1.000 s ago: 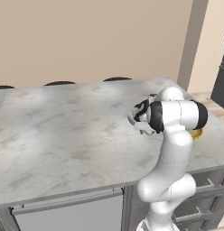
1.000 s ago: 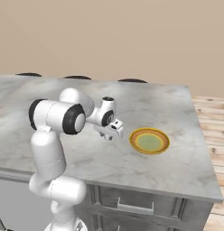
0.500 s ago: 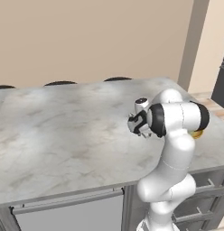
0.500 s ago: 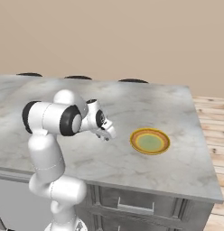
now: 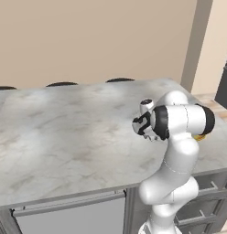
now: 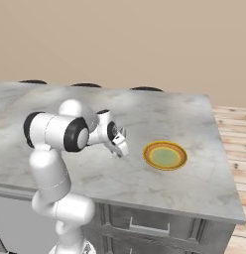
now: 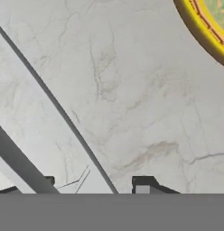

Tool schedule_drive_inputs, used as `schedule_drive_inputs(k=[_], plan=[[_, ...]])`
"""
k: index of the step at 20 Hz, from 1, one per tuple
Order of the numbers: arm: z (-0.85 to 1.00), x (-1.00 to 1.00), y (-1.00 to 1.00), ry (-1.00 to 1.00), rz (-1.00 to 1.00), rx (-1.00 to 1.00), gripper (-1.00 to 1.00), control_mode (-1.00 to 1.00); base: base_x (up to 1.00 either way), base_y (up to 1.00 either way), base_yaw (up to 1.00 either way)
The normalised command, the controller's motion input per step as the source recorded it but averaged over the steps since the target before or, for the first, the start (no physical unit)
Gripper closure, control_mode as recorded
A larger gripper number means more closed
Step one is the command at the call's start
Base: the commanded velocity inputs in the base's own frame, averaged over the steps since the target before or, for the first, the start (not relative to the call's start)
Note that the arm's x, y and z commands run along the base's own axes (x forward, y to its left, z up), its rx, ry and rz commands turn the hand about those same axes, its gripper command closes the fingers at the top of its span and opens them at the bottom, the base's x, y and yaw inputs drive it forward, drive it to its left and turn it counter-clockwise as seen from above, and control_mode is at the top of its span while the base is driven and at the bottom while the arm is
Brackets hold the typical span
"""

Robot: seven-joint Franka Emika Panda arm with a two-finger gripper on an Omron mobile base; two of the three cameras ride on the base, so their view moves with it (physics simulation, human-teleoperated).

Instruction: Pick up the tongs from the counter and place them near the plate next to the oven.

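wall (image 5: 88,41): plain beige, behind the far edge of the island.
counter (image 5: 65,137): long island with a grey-white marbled stone top, rounded corner at the far right in the left base view.
floor (image 6: 236,124): light wood planks, past the island's right end in the right base view.
cabinets (image 6: 145,228): grey fronts with bar handles under the stone top.
stools (image 5: 62,84): three dark rounded tops just showing over the far edge of the counter.
arm (image 5: 179,123): white with dark joints, rising at the near edge of the island, forearm bent across the stone.
plate (image 6: 165,155): small round yellow disc with a greenish centre, flat on the counter toward its right end; in the hand view its rim (image 7: 208,27) cuts the upper right corner; in the left base view a yellow sliver (image 5: 201,135) peeps from behind the forearm.
gripper (image 6: 119,149): low over the stone, near the plate on its left side but apart from it, pointing down; seen from the other side at (image 5: 142,125).
fingertips (image 7: 143,182): two dark tips standing some way apart in the hand view; whether they pinch anything cannot be told.
dark streaks (image 7: 55,106): one thin and one thick straight line running diagonally over the marble in the hand view.
tongs: cannot be made out with certainty; position cannot be told.
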Motion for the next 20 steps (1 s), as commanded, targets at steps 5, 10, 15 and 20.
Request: schedule_drive_inputs(k=[5, 10, 15, 20], plan=[[-0.09, -0.54, -0.32, 0.06, -0.25, 0.05, 1.00, -1.00, 0.00, 0.00, 0.00], [-0.19, -0.30, -0.22, 0.10, -0.21, 0.01, 1.00, -1.00, 0.00, 0.00, 0.00], [-0.20, -0.06, 0.00, 0.13, -0.10, 0.00, -1.00, -1.00, 0.00, 0.00, 0.00], [0.03, -0.20, -0.01, 0.06, -0.03, 0.00, -1.00, -1.00, 0.00, 0.00, 0.00]])
